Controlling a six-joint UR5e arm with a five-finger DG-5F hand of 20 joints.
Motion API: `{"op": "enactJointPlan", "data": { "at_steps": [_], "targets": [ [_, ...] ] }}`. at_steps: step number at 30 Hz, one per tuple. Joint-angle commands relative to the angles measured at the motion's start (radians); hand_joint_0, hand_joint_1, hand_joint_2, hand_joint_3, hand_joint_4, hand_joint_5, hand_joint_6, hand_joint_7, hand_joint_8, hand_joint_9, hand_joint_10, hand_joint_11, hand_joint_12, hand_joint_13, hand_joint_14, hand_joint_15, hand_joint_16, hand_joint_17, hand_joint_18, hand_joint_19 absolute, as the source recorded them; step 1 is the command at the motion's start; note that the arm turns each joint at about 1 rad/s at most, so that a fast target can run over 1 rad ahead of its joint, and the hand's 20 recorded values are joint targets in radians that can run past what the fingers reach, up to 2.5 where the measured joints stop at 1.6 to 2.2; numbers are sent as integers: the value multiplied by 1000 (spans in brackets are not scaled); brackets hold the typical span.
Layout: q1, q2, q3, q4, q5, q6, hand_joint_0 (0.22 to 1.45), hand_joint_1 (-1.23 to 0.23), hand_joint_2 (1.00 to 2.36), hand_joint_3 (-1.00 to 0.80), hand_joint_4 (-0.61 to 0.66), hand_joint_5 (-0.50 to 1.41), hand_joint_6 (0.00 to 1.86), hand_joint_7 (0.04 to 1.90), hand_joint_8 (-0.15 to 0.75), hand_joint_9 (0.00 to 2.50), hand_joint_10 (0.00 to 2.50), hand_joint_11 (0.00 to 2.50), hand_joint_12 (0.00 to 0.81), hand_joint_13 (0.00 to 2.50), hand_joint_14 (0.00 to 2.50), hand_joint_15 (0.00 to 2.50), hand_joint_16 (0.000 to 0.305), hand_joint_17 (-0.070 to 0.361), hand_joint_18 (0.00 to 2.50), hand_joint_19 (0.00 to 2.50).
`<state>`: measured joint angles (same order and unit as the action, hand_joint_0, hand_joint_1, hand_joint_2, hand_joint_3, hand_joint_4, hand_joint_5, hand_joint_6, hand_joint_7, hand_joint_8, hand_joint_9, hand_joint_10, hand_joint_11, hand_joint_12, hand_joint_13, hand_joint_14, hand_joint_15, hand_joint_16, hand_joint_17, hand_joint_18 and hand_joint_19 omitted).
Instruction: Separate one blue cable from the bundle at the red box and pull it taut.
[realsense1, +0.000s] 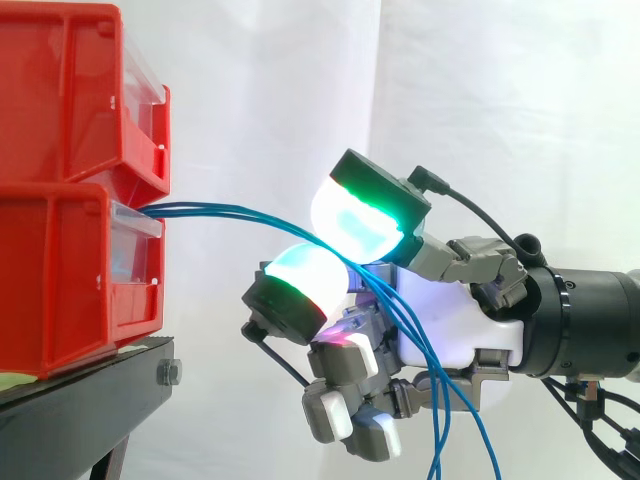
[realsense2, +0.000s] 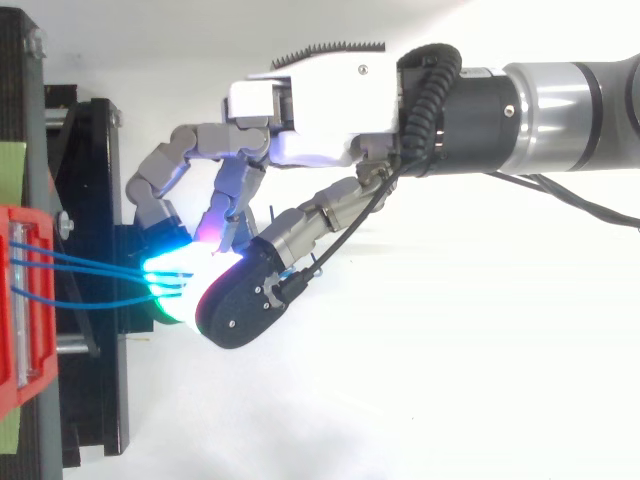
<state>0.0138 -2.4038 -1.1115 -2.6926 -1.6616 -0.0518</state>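
You see the hand (realsense1: 468, 330), its fingers (realsense1: 300, 282) pinching the blue cables (realsense1: 215, 209) near the lower red bin (realsense1: 60, 290); slack hangs below.

Hand (realsense1: 480, 325) curled, pads (realsense1: 350, 215) pinching cables (realsense1: 230, 209)

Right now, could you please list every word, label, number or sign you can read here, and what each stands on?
None: no readable text. The clear label strips on the red bins look blank, and the hand, pinching the blue cables, and black stand carry no legible marks.
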Motion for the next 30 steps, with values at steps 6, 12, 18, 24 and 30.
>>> {"op": "enactJointPlan", "data": {
  "at_steps": [6,12,18,24,30],
  "targets": [
    [-2,0,-1,-1,-3,0,757,-973,1000,-500,-42,-162,928,1237,291,1090,26,957,354,1012,26,707,48,108,972,854],
    [-2,0,-1,-3,-4,0,669,-1045,1000,-500,-5,-152,921,1221,300,1117,27,959,358,1030,28,713,47,106,975,874],
    [-2,0,-1,-3,-4,0,584,-1043,1000,-500,14,-144,918,1235,309,1143,26,979,361,1040,28,724,48,108,991,895],
    [-2,0,-1,-1,-4,0,451,-964,1000,-500,26,-132,912,1161,345,1176,23,951,396,1067,24,707,56,126,1070,891],
    [-2,0,-1,-3,-6,0,461,-838,1000,-500,47,-133,890,1120,344,1171,23,951,392,1051,25,701,56,126,1072,897]
  ]
}}
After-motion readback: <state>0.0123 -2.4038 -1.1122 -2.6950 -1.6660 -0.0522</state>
